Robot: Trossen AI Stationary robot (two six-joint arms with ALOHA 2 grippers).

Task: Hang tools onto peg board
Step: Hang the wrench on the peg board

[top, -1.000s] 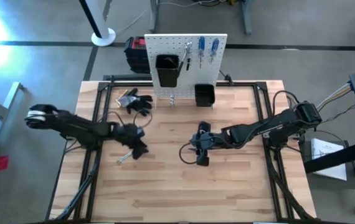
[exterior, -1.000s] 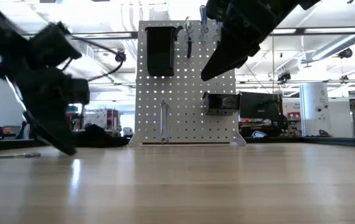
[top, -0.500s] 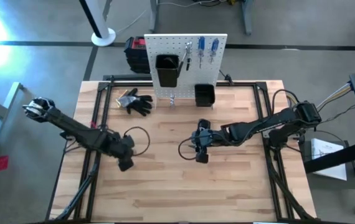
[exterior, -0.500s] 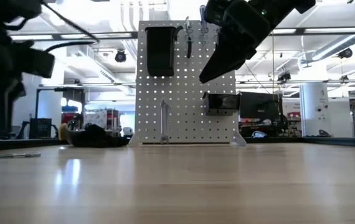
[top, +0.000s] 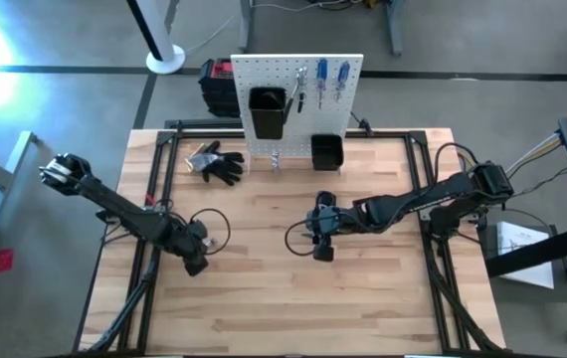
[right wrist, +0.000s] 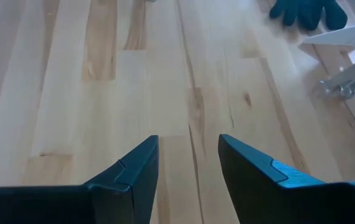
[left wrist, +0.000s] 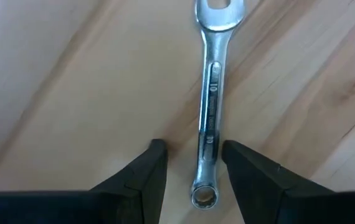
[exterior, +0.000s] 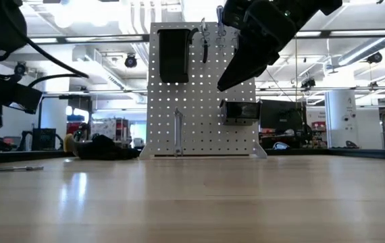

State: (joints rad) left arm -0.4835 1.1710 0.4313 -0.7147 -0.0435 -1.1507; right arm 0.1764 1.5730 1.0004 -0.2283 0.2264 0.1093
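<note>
The wrench [left wrist: 210,106] reads "10". The left end effector [left wrist: 193,165] is part open astride its ring end, not gripping. The right end effector [right wrist: 189,163] hangs open, empty.

A wrench [left wrist: 209,106] lies on the table [top: 264,298], peg board [top: 293,89] behind.

The left gripper [top: 195,261] has moved over the wrench [left wrist: 208,106].
</note>
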